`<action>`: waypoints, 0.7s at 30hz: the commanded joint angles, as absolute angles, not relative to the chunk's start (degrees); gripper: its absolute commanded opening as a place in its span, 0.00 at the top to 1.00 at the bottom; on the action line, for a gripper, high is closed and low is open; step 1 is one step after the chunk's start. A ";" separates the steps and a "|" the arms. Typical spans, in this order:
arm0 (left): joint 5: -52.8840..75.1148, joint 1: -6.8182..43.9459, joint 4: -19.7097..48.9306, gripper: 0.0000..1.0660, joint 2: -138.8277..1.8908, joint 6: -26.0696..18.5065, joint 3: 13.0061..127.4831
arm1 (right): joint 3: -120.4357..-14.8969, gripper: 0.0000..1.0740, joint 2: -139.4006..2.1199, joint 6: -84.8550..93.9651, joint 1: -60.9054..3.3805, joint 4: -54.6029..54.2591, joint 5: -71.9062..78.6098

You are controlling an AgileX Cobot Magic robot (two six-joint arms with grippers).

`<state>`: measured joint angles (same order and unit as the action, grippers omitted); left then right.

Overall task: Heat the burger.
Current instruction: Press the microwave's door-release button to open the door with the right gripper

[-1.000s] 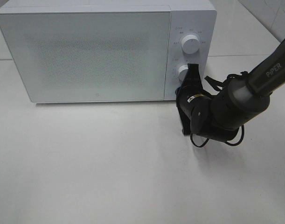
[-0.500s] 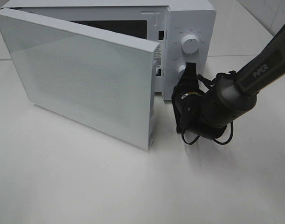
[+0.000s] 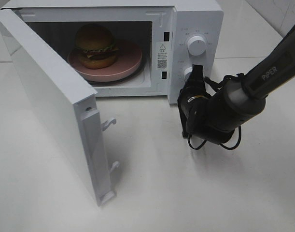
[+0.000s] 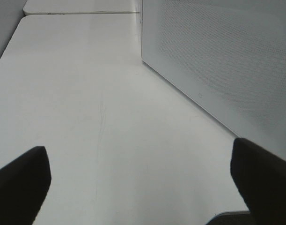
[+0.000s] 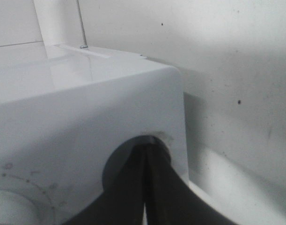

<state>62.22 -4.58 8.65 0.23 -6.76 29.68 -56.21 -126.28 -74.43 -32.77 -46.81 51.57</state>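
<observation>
Inside the open microwave (image 3: 205,19), the burger (image 3: 94,43) sits on a pink plate (image 3: 125,67).

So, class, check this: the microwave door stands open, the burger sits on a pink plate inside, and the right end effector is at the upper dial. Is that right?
Not quite. The exterior high view shows the right end effector at the lower dial, not the upper one. The rest holds: the microwave door stands open and the burger sits on the pink plate inside.
</observation>
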 commanded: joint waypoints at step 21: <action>61.54 -4.76 8.88 0.07 0.63 -6.53 29.68 | -48.19 1.00 -117.74 -72.02 -30.19 -36.04 48.47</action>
<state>62.22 -4.58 8.65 0.23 -6.76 29.68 -49.05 -119.58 -73.22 -30.65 -37.53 48.24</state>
